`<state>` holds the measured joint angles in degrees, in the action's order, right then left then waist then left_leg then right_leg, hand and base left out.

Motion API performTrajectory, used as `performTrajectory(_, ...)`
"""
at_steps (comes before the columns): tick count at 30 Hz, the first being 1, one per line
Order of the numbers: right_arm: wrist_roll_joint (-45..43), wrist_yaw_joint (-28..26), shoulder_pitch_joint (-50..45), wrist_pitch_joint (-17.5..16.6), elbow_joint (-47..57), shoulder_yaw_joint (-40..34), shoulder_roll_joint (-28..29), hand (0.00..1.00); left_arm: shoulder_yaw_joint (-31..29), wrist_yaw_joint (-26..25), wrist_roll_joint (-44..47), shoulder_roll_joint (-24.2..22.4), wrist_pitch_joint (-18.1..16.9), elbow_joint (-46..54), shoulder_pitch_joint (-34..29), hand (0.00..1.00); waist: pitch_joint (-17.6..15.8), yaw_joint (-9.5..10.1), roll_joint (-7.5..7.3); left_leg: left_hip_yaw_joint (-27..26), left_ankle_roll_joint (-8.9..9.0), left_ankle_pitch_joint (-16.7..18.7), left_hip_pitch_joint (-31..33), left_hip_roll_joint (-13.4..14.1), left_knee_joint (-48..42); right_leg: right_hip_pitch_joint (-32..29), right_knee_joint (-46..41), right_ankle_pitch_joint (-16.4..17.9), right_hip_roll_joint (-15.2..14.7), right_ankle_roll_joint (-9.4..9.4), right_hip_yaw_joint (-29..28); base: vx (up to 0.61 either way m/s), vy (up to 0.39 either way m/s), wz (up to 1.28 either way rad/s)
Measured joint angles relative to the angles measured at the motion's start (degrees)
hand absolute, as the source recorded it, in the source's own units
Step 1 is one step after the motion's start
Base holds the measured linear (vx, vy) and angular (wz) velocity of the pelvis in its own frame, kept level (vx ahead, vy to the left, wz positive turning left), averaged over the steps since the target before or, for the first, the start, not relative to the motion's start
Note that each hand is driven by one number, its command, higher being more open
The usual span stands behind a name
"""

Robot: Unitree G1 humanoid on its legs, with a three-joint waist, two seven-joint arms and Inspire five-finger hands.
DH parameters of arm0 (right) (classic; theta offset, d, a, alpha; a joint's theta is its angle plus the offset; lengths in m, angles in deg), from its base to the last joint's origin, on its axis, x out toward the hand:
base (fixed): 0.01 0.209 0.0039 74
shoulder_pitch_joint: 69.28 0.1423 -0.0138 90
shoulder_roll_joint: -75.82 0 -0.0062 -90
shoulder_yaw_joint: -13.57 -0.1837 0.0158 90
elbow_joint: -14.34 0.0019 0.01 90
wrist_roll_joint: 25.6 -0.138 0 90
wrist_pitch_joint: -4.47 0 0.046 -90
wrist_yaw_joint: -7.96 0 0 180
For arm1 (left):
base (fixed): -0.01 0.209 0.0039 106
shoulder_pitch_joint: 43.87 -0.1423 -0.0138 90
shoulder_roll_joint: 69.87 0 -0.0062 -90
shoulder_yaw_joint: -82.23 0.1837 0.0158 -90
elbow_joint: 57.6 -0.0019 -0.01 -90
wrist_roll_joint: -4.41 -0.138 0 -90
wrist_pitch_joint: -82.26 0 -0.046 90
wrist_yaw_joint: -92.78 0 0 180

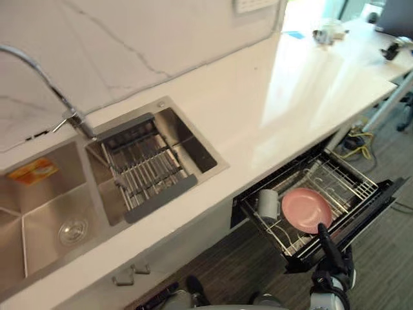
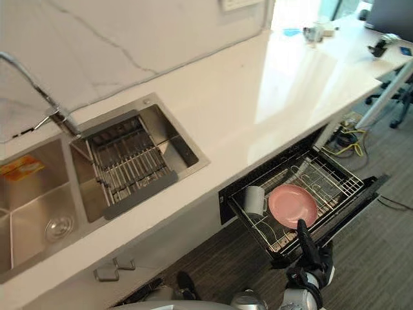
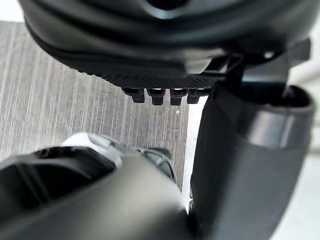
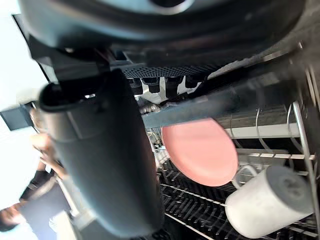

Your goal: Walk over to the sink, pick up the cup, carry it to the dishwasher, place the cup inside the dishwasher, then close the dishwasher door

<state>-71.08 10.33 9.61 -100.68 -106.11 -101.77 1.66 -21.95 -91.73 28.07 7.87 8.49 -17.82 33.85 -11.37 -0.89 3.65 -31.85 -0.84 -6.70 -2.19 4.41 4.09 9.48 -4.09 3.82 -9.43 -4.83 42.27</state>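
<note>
The white cup point(image 1: 266, 203) lies on its side in the wire rack point(image 1: 348, 181) of the pulled-out dishwasher drawer, next to a pink plate point(image 1: 306, 210). The right wrist view shows the same cup point(image 4: 267, 207) and plate point(image 4: 200, 150) past my thumb. My right hand point(image 1: 330, 258) is at the drawer's dark front edge point(image 1: 371, 206), fingers straight and pointing up along it, holding nothing. My left hand point(image 3: 255, 150) hangs over the striped floor with its fingers relaxed and nothing in it.
The white counter point(image 1: 258, 110) runs above the drawer. A double steel sink point(image 1: 39, 213) with a drain rack point(image 1: 145, 168) and a faucet point(image 1: 39, 74) is at the left. Cables point(image 1: 358, 139) lie on the floor at the right, under a desk point(image 1: 387, 58).
</note>
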Motion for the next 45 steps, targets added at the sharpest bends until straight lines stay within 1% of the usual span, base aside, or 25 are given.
performTrajectory(3,0.0,-0.1,3.2,0.0,-3.1,1.2,-2.7,1.00,0.0,0.5,-0.1,0.1,-1.0,-0.6,-0.1,1.00,0.0,0.25,0.00,1.9,-0.18,-0.6,-0.5,-0.7,0.8,0.8,-1.0,0.8,-0.6,-0.39,1.8,-0.01,0.054,0.30)
performTrajectory(5,0.0,-0.1,5.4,0.7,-5.3,2.0,-4.6,1.00,-0.1,1.5,-0.1,0.0,-2.2,-1.5,-0.2,1.00,0.0,1.51,0.04,2.9,-0.08,-0.8,-0.2,-0.8,0.8,0.9,-1.4,1.1,-0.7,-0.44,2.8,-0.03,0.053,0.25)
performTrajectory(6,0.0,-0.1,6.3,1.1,-6.0,2.6,-5.4,1.00,-0.1,2.0,-0.1,0.0,-2.6,-1.5,-0.2,1.00,0.0,1.89,0.05,3.4,0.01,-1.0,0.0,-0.8,0.8,0.9,-1.5,1.5,-0.7,-0.81,3.3,-0.04,0.047,0.27)
performTrajectory(11,-0.2,-0.1,12.9,4.1,-9.6,5.7,-9.2,1.00,-1.7,3.7,-0.1,0.0,-3.9,-2.0,-0.4,1.00,0.2,3.66,0.59,5.9,0.03,-1.5,1.9,-0.7,-0.5,0.9,-1.6,1.9,-0.3,-0.46,5.7,-0.04,0.034,0.25)
performTrajectory(12,-0.6,-0.1,14.2,4.7,-9.6,6.0,-9.5,1.00,-2.1,3.7,-0.4,0.1,-4.1,-2.3,-0.4,1.00,0.2,4.27,0.77,6.3,-0.16,-1.6,2.3,-0.6,-0.7,0.9,-1.6,1.9,-0.1,-0.48,6.2,-0.01,0.012,0.20)
performTrajectory(14,-1.9,-0.1,16.0,5.1,-9.7,7.0,-9.8,1.00,-2.3,4.2,-0.6,0.2,-4.2,-2.5,-0.7,1.00,0.2,4.50,1.08,7.5,-0.63,-2.2,3.0,-0.5,-1.1,0.9,-1.6,2.1,0.1,-0.37,7.3,0.01,-0.014,0.29)
performTrajectory(18,-2.6,-0.1,19.4,4.9,-9.6,9.2,-9.9,1.00,-3.1,6.1,-0.7,0.3,-4.3,-2.7,-1.0,1.00,0.1,5.30,1.56,8.3,-0.49,-2.6,3.9,-0.1,-1.4,0.9,-1.8,2.2,0.6,0.15,8.4,0.02,-0.030,0.14)
performTrajectory(22,-2.0,-2.5,18.0,4.9,-6.0,15.1,-9.4,1.00,-3.5,8.1,-0.5,0.5,-6.3,-4.2,-1.3,1.00,0.1,4.86,1.92,7.1,-0.14,-2.8,4.0,1.0,-1.5,0.1,-1.7,2.6,1.4,0.93,6.9,-0.02,-0.014,-0.19)
performTrajectory(25,0.4,-3.8,14.6,5.3,-2.1,20.8,-9.2,1.00,-3.3,10.8,6.3,0.3,-7.4,-4.1,-2.1,1.00,0.1,4.88,1.98,6.1,0.45,-3.0,3.9,2.0,-1.9,-0.7,-1.8,3.8,1.9,1.11,6.3,-0.04,0.003,-0.15)
performTrajectory(26,3.2,-5.8,11.9,5.5,-1.2,22.9,-9.8,1.00,-3.2,11.4,10.8,-0.3,-7.3,-4.0,-2.7,1.00,0.2,4.90,1.81,5.9,0.76,-2.8,4.1,2.3,-2.3,-0.8,-1.8,4.0,2.1,1.25,6.3,-0.03,-0.002,-0.09)
performTrajectory(29,10.6,-11.9,5.2,7.1,-1.0,29.4,-11.4,1.00,-1.9,13.3,16.7,-1.2,-7.9,-3.5,-4.0,1.00,0.9,4.97,1.30,5.5,1.23,-2.3,4.5,2.5,-2.5,-1.2,-1.9,4.8,2.1,1.32,6.4,0.04,-0.004,0.01)
performTrajectory(30,14.4,-13.9,3.3,7.9,-3.0,31.5,-10.8,1.00,-1.5,14.2,18.7,-1.4,-7.9,-2.8,-4.1,1.00,1.4,5.19,1.00,5.3,1.44,-2.1,4.9,2.5,-2.5,-1.7,-2.4,5.2,1.9,1.09,6.4,0.08,-0.007,0.03)
performTrajectory(31,15.7,-14.6,2.7,8.4,-4.8,31.9,-10.0,1.00,-1.5,14.8,20.1,-1.5,-7.8,-2.1,-4.1,1.00,1.4,5.25,0.84,5.2,1.57,-1.9,5.0,2.4,-2.5,-1.9,-2.9,5.6,1.7,0.91,6.4,0.10,-0.006,0.10)
performTrajectory(32,16.4,-15.1,1.5,8.7,-8.8,31.9,-7.9,1.00,-1.5,16.1,22.8,-1.6,-7.5,-1.2,-4.0,1.00,1.8,5.53,0.14,5.2,1.64,-1.8,5.3,2.1,-2.3,-2.6,-4.4,6.6,0.9,0.52,6.5,0.14,-0.006,0.14)
performTrajectory(34,18.4,-13.9,0.7,8.6,-13.5,29.0,-5.5,1.00,-0.9,16.3,24.9,-0.5,-5.8,-1.2,-3.4,1.00,2.0,5.68,-0.38,4.8,1.53,-1.0,5.4,1.2,-2.3,-3.5,-8.0,8.1,-1.4,0.28,6.3,0.16,0.006,0.09)
performTrajectory(36,24.1,-11.1,0.4,4.4,-15.9,20.5,-4.9,1.00,1.4,17.6,24.6,1.3,-4.1,-1.7,-3.3,1.00,2.3,4.61,-1.30,4.8,0.96,0.9,5.1,-0.9,-2.1,-4.3,-13.5,10.2,-5.3,-1.49,6.2,0.23,0.053,0.13)
performTrajectory(37,25.4,-10.1,0.0,3.4,-16.3,18.6,-5.4,1.00,2.1,17.7,24.3,1.8,-3.9,-2.0,-3.2,1.00,2.3,4.34,-1.43,4.9,1.04,1.4,4.8,-1.5,-1.9,-4.6,-15.5,10.4,-6.4,-1.80,5.5,0.26,0.101,0.14)
performTrajectory(38,27.7,-8.2,-1.1,2.2,-16.4,15.2,-6.6,1.00,3.6,18.3,21.5,2.5,-3.4,-2.0,-2.9,1.00,2.4,3.85,-1.62,5.1,1.02,2.1,3.8,-2.4,-1.5,-6.1,-21.1,10.4,-8.7,-1.78,2.9,0.24,0.126,0.17)
performTrajectory(39,29.8,-6.7,-2.1,2.0,-17.0,12.6,-7.6,1.00,4.9,19.3,18.3,3.8,-2.4,-2.1,-2.9,1.00,3.0,2.88,-2.92,5.7,0.74,2.5,2.8,-3.4,-0.9,-8.9,-28.8,10.1,-12.0,-1.54,-1.4,0.27,0.125,0.23)
performTrajectory(40,30.9,-6.0,-2.6,2.0,-17.6,11.5,-7.9,1.00,5.3,20.0,16.5,4.9,-1.6,-2.4,-2.7,1.00,3.3,2.40,-3.70,6.3,0.67,2.8,2.4,-4.0,-0.6,-10.7,-32.6,9.3,-13.3,-1.26,-4.3,0.29,0.085,0.40)
performTrajectory(41,32.8,-4.8,-3.5,2.3,-19.1,10.0,-8.2,1.00,6.4,20.7,14.0,6.8,0.0,-2.5,-2.1,1.00,3.8,1.20,-4.94,8.0,0.52,3.6,1.3,-4.5,-0.5,-13.8,-39.7,5.6,-14.3,-1.10,-10.7,0.25,0.027,0.46)
performTrajectory(42,33.7,-4.3,-3.7,2.6,-20.0,9.5,-8.2,1.00,7.3,20.8,13.1,7.8,0.7,-2.7,-1.6,1.00,3.7,0.53,-4.95,9.1,0.38,4.1,0.4,-4.3,-0.7,-15.3,-43.4,2.9,-14.4,-0.75,-13.8,0.30,-0.022,0.70)
performTrajectory(43,34.8,-3.7,-4.8,3.0,-22.2,8.7,-8.0,1.00,8.5,20.6,12.1,9.5,2.0,-4.0,-0.2,1.00,3.6,-0.73,-5.22,11.3,0.02,5.5,-0.7,-3.3,-1.5,-17.6,-47.7,3.4,-13.7,-1.43,-18.1,0.27,-0.075,0.76)
performTrajectory(44,35.7,-3.5,-5.3,3.7,-24.0,8.2,-7.2,1.00,9.4,19.6,11.6,10.2,3.1,-4.5,0.9,1.00,3.6,-1.49,-4.94,13.2,0.50,6.7,-1.2,-1.7,-2.5,-19.3,-46.7,8.4,-11.4,-1.76,-20.1,0.24,-0.088,0.76)
performTrajectory(45,35.6,-3.4,-5.5,3.9,-24.9,8.0,-6.6,1.00,9.8,19.2,11.3,10.4,3.5,-4.7,1.4,1.00,3.6,-1.79,-4.63,14.2,0.75,7.0,-1.4,-0.9,-2.9,-20.1,-44.7,9.7,-10.2,-1.63,-20.5,0.21,-0.098,0.70)
